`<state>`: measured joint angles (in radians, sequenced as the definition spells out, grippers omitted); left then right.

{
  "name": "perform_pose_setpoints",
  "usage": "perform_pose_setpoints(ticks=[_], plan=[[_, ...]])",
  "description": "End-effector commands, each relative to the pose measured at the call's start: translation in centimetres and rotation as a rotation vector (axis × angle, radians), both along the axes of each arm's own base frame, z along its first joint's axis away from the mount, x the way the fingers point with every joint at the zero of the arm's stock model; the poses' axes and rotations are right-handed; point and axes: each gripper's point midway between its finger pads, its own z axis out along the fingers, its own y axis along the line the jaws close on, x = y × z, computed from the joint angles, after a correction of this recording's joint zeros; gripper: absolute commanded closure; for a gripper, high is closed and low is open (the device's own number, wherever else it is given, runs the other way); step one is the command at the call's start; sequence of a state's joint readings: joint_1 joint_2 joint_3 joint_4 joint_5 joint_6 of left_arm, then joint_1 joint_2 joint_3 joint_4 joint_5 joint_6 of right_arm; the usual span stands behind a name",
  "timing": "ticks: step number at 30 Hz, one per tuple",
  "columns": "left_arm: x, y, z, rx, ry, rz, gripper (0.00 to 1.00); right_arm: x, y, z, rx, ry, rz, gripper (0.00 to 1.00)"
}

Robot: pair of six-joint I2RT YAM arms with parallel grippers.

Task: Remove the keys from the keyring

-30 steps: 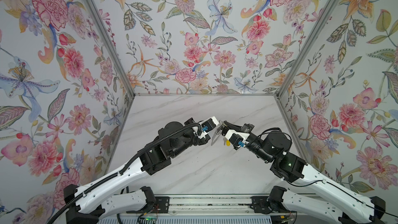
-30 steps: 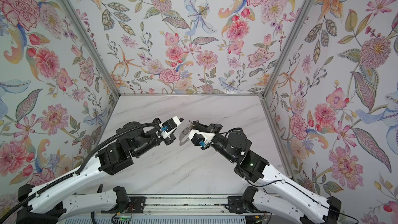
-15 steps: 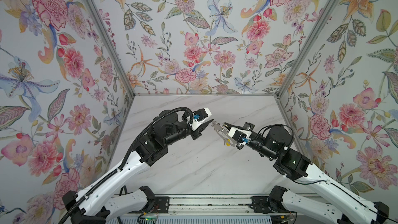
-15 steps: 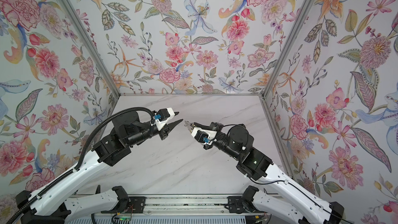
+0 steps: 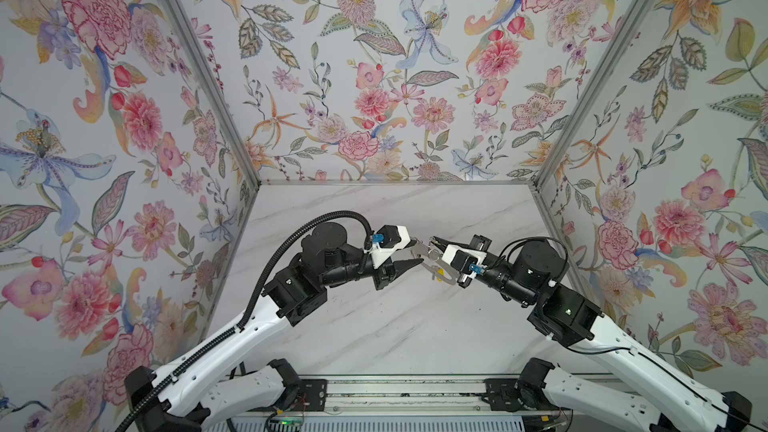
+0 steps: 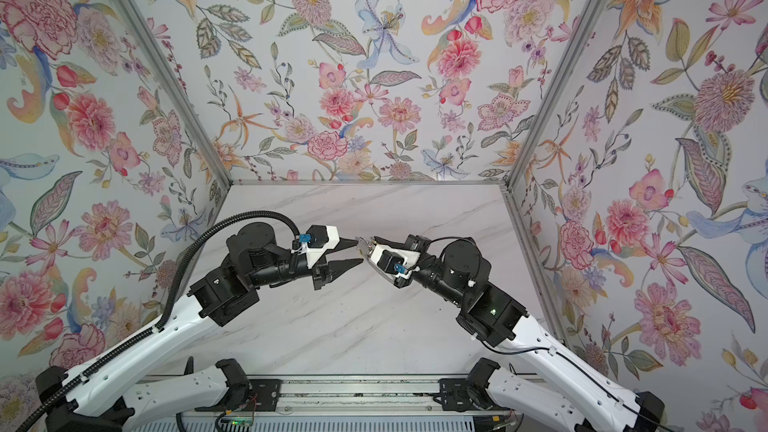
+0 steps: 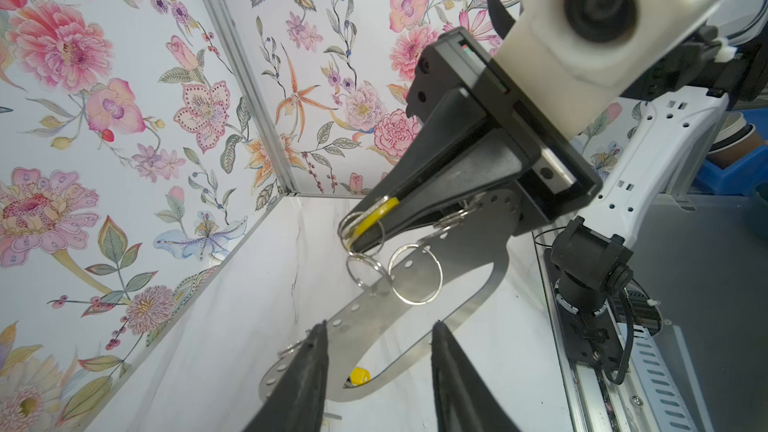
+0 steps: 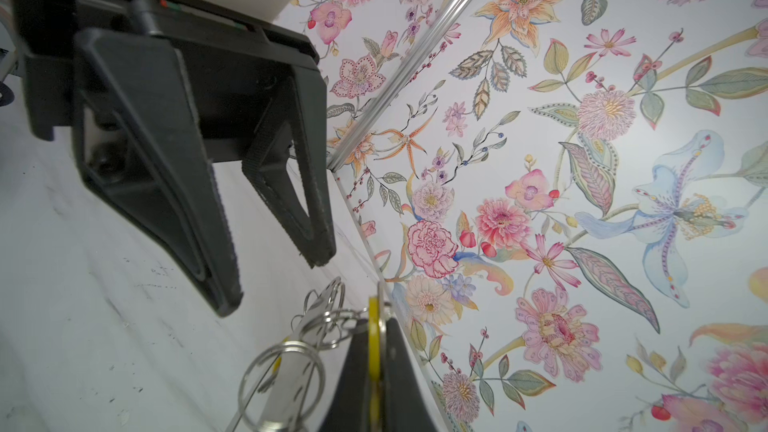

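My right gripper (image 8: 376,326) is shut on the yellow tag of one of the keys (image 7: 380,209), held above the table. The keyring (image 7: 469,222), a flat grey strip with punched holes and a big opening, hangs beside those jaws with several wire rings (image 7: 415,274) on it. A second yellow tag (image 7: 359,376) shows through its opening. My left gripper (image 7: 380,324) is open, its fingertips on either side of the strip's lower end without touching it. In both top views the left gripper (image 5: 417,252) (image 6: 356,251) faces the right gripper (image 5: 432,239) (image 6: 362,239) tip to tip, with the keyring (image 5: 446,279) below.
The white marble table (image 5: 374,326) is walled in by floral panels on three sides (image 5: 374,76). A metal rail (image 5: 395,392) with both arm bases runs along the front edge.
My left gripper has gone from nearly shut to open, drawn back a little and come forward to the keyring again. The right gripper has stayed shut on the tag and shifted slightly.
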<state>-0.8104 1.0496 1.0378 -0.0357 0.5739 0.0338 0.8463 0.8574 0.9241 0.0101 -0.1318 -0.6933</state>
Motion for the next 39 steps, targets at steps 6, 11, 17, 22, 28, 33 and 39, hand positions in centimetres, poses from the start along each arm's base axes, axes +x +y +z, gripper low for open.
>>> perform_pose_setpoints(ticks=[6, 11, 17, 22, 28, 33, 39], plan=[[1.1, -0.8, 0.7, -0.064, -0.002, 0.040, 0.64, -0.1, 0.4, 2.0, 0.069, -0.020, 0.027, 1.00], [1.6, -1.1, 0.8, -0.072, -0.010, 0.047, 0.71, -0.2, 0.5, 1.9, 0.067, -0.013, 0.035, 1.00], [1.6, -1.5, 0.4, -0.056, -0.003, 0.033, 0.83, -0.1, 0.6, 1.9, 0.070, -0.013, 0.033, 1.00], [1.5, -1.5, 0.5, -0.054, -0.003, 0.027, 0.96, -0.1, 0.7, 1.9, 0.069, -0.012, 0.037, 1.00], [1.8, -1.3, 0.9, -0.031, -0.007, 0.046, 1.00, 0.2, 0.7, 1.5, 0.042, -0.014, 0.020, 1.00], [1.7, -1.7, 1.1, 0.023, 0.025, 0.021, 1.00, 0.2, 1.1, 0.9, -0.029, -0.037, 0.008, 1.00], [1.1, -1.7, 1.7, 0.112, 0.041, -0.011, 1.00, 0.6, 1.4, -0.7, -0.149, -0.064, -0.051, 1.00]])
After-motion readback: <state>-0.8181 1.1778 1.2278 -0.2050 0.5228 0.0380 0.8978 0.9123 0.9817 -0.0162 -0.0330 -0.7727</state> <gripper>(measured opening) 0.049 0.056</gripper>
